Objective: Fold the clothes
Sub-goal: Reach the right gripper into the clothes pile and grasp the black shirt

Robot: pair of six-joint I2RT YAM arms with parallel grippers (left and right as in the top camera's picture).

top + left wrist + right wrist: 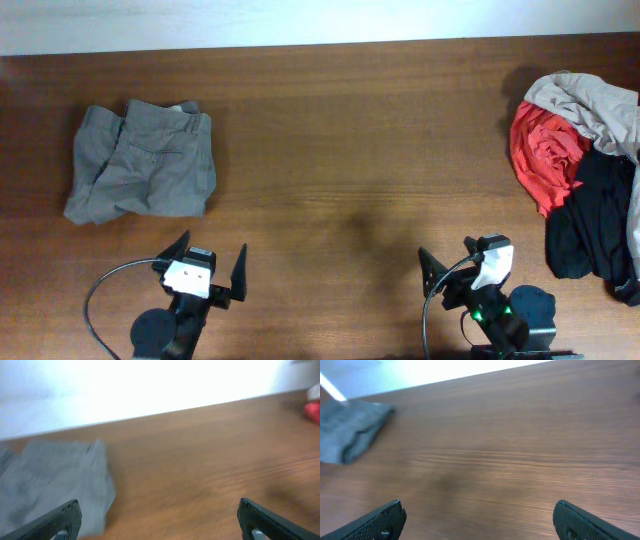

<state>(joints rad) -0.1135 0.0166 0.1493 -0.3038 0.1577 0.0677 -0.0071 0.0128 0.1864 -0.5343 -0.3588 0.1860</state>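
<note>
Folded grey trousers [142,162] lie at the left of the wooden table; they also show in the left wrist view [55,480] and the right wrist view [350,430]. A heap of clothes sits at the right edge: a beige piece [590,105], a red piece [545,150] and a black piece [590,220]. My left gripper [212,262] is open and empty at the front left, just in front of the trousers [159,517]. My right gripper [446,258] is open and empty at the front right [479,520], left of the heap.
The brown wooden table [350,150] runs to a white wall at the back. A bit of the red piece shows at the right edge of the left wrist view [312,410]. Black cables loop by each arm's wrist.
</note>
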